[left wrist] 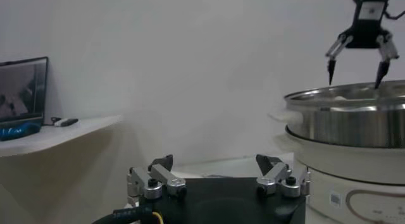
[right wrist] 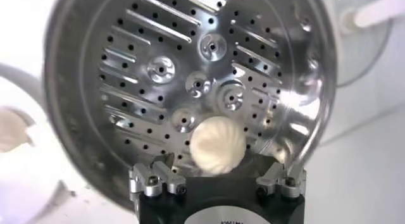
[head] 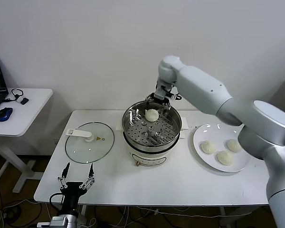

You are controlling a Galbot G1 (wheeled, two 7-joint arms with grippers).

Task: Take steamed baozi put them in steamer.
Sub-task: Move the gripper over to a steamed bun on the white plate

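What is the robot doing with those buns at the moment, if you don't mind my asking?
It is moving baozi from the white plate into the steamer. One baozi lies on the perforated floor at the far side, and the right tool hangs just above it, open, not holding it. Three more baozi wait on the plate. The left tool sits open and idle at the table's near edge, in front of the glass lid.

The right gripper [right wrist: 218,180] stands w/ fingers spread wide, just above the steamer [right wrist: 82,73]. One baozi [right wrist: 218,145] lies on the perforated floor near the steamer's wall, between the fingers, not gripped. Another baozi [right wrist: 11,128] shows outside the steamer's rim, on sth white.
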